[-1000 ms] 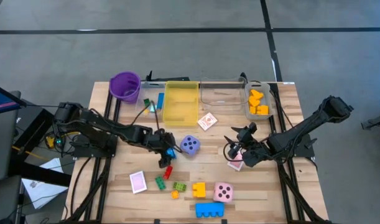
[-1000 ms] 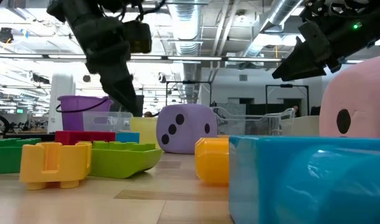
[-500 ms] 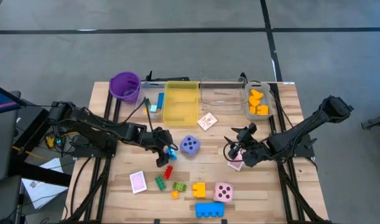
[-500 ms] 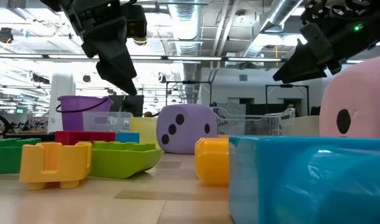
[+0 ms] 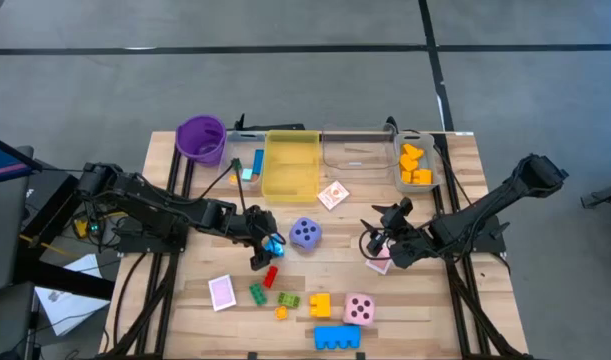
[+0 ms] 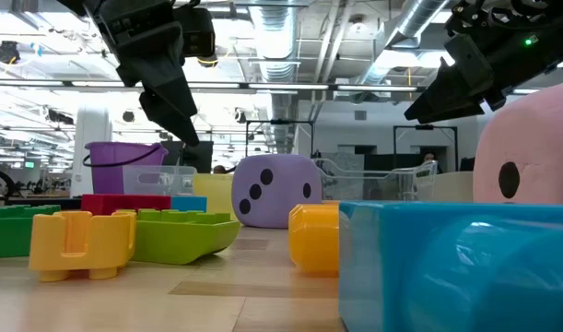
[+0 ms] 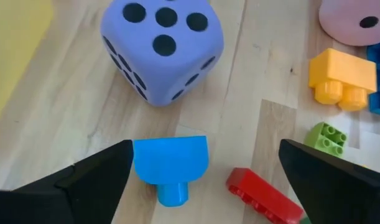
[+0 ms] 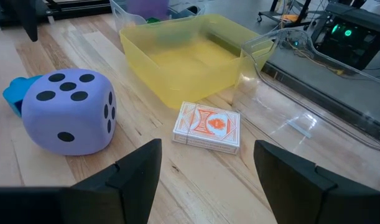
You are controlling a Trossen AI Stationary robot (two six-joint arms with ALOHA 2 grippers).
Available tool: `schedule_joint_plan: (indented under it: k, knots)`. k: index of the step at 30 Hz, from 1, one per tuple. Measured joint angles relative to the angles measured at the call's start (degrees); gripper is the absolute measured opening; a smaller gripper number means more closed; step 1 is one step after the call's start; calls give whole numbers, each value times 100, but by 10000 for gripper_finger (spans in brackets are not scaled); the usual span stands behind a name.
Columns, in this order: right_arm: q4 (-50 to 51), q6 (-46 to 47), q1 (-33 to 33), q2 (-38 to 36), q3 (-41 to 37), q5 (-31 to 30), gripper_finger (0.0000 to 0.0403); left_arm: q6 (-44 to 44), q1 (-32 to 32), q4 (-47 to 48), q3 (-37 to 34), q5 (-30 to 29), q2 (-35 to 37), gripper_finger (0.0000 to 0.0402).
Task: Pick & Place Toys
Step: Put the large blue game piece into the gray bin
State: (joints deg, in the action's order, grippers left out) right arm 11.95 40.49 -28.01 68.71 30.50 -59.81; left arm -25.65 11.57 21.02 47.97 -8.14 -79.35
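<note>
Wooden counter (image 5: 175, 300) from above: left pincer (image 5: 264, 251) just beside the blue brick (image 5: 275, 243), purple die (image 5: 305, 234) close by; right pincer (image 5: 378, 240) waiting over a pink card (image 5: 380, 264).

Low down: left pincer (image 6: 175, 115) raised, off the bricks.

Left wrist: fingers (image 7: 84, 177) spread wide, empty, straddling the blue brick (image 7: 170, 165). Likely to tip that brick on its single stud, or nudge the red brick (image 7: 261, 193).

Right wrist: fingers (image 8: 134, 171) apart, nothing held.

Grey concrete floor (image 5: 285, 90) with dark lines — beyond the table, ceiling pipes (image 6: 355, 37) and strip lights.
</note>
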Motion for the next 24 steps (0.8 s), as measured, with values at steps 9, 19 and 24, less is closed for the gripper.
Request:
schedule_joint_plan:
  k: [9, 19, 24]
  knots:
    - [0, 2, 0, 0, 0, 0, 249, 22, -33, -13, 0, -494, 0, 396]
    - [0, 2, 0, 0, 2, 0, 249, -34, -6, -36, 2, -293, 0, 392]
    - [0, 4, 0, 0, 2, 0, 249, -22, -39, 10, 4, -412, -130, 392]
